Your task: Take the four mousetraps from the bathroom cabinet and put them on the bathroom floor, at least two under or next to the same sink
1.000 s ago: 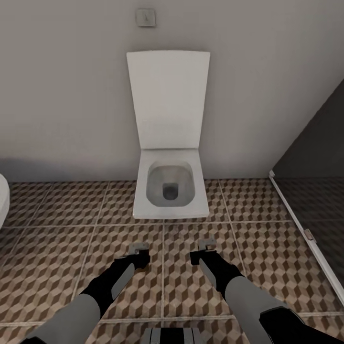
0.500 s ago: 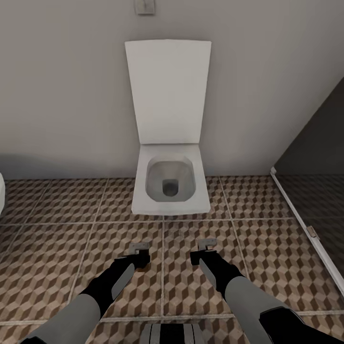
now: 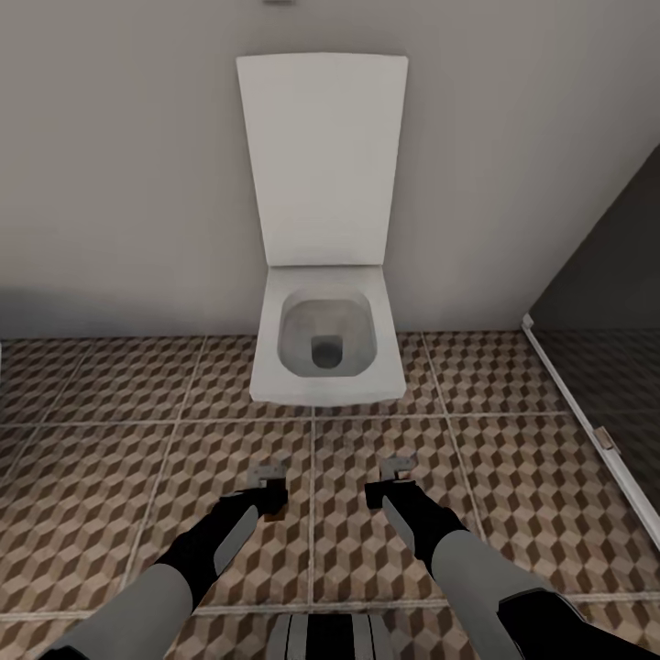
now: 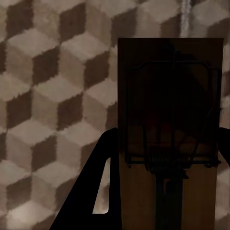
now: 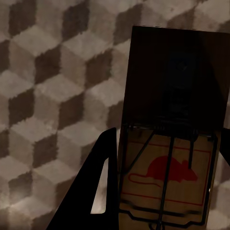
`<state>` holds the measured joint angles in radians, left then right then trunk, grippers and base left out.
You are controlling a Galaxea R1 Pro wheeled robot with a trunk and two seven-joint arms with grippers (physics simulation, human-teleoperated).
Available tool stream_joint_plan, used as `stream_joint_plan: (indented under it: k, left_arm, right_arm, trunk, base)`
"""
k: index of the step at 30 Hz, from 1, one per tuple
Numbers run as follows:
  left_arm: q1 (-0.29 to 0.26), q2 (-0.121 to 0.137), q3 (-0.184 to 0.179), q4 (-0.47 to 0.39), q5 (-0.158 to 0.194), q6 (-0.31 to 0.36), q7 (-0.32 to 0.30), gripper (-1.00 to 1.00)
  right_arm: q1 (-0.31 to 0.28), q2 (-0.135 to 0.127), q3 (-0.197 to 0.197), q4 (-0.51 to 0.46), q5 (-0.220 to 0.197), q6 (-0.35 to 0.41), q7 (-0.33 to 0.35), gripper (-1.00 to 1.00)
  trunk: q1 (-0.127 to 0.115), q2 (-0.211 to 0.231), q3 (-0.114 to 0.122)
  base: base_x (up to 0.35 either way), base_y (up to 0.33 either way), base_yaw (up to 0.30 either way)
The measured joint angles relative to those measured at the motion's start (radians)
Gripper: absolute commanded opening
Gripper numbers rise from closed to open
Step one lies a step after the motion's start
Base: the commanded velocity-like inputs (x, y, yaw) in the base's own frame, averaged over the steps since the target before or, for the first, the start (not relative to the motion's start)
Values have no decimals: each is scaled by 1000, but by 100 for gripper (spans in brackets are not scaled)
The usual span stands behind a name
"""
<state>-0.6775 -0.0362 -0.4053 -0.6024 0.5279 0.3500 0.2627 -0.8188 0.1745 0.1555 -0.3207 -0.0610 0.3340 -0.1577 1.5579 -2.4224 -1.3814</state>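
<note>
Straight forward is how the whole head view has shifted over the last second: the toilet [image 3: 323, 275] sits larger and higher in the picture, the wall plate above it has all but slid off the top edge, and the white rim that showed at the far left is gone. That is the camera and base moving, not the fixtures. Both arms hold the same pose in front of the trunk as before.

Each claw carries a mousetrap. The left claw [image 3: 268, 488] is closed on the left trap [image 4: 170, 129], a wooden board seen along the fingers with its dark wire spring across it, hanging above the floor [image 3: 110, 477]. The right claw [image 3: 394, 483] is closed on the right trap [image 5: 175, 143], held the same way over the tiles. In the head view both traps are too small and too hidden by the claws to make out.

So two traps are out of the cabinet and in transit, neither yet set down. No sink shows now, and the drift toward the toilet suggests the robot is still turning or travelling to find its spot; a drop here would count for the floor but probably not for the sink condition. The glass shower wall [image 3: 587, 275] stands at the right, with its dark floor to be avoided.

No brand name or lettering can be read. The right trap bears a printed red mouse silhouette inside a thin red outline.
</note>
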Motion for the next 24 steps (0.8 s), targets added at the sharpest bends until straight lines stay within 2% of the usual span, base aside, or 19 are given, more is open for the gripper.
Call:
stream_joint_plan:
  k: [11,24]
  left_arm:
    - [0,1,0,0,0,0,0,-100]
    - [0,2,0,1,0,0,-1,-100]
  right_arm:
    - [0,0,0,1,0,-2,0,-100]
    - [0,0,0,2,-1,-4,0,-100]
  trunk:
    - [42,-77,-34]
    - [48,-80,-85]
  base:
    - [0,0,0]
    - [0,0,0]
